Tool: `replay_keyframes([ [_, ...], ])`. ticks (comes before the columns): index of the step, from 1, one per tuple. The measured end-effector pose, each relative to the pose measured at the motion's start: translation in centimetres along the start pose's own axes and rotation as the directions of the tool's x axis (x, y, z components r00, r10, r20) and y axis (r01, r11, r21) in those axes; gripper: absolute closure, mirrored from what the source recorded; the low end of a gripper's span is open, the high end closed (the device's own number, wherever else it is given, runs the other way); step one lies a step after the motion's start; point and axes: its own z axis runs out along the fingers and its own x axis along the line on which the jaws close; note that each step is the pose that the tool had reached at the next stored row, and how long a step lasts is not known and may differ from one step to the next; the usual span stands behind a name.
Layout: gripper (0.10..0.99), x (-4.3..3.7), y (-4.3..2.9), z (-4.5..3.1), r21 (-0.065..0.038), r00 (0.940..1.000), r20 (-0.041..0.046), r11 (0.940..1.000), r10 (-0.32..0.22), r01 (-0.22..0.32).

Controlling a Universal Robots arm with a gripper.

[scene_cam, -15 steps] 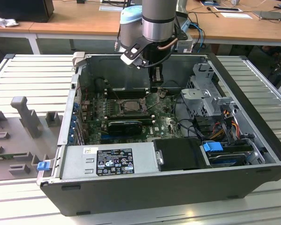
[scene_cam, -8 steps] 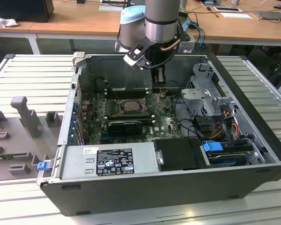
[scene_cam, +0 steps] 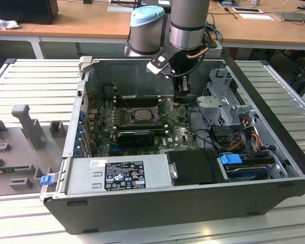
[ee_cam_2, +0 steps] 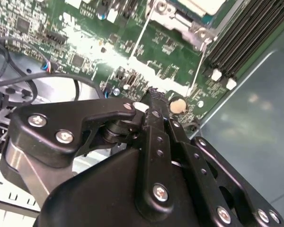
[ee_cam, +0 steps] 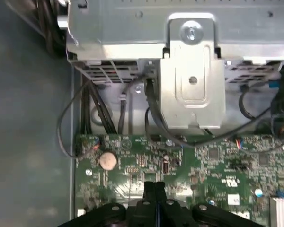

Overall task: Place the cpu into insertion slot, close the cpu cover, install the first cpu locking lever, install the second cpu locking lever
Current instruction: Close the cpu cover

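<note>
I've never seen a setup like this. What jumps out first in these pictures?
First, the big grey robot arm with a pale blue cap hangs down into the open black computer case, which lies on its side on a slatted metal table. Its black jaws stand shut over the green circuit board, near a round silver coin battery.

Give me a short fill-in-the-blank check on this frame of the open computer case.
1. The gripper hangs over a motherboard whose colour is ___.
2. Its fingers are ___, with nothing between them.
3. In the exterior view, the gripper is on the view's ___ side of the cpu socket.
Missing words: green; shut; right.
</note>
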Motion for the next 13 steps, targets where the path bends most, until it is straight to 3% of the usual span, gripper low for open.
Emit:
replay_keyframes([
  [2, 0.980, 0.11, 0.45, 0.19, 0.004, 1.0000, 0.0004, 1.0000, -0.001, 0.001],
  [6, 0.980, 0.16, 0.57, 1.08, 0.008, 1.0000, 0.0004, 1.0000, -0.002, 0.002],
  [7, 0.980, 0.15, 0.57, 1.13, 0.023, 1.0000, 0.0006, 0.9997, -0.002, 0.002],
  [9, 0.980, 0.15, 0.56, 1.12, 0.035, 1.0000, 0.0008, 0.9994, -0.003, 0.003],
  [10, 0.980, 0.16, 0.51, 1.12, 0.039, 1.0000, 0.0008, 0.9992, -0.003, 0.003],
  [13, 0.980, 0.16, -0.06, 1.04, 0.040, 1.0000, 0.0005, 0.9992, -0.003, 0.003],
])
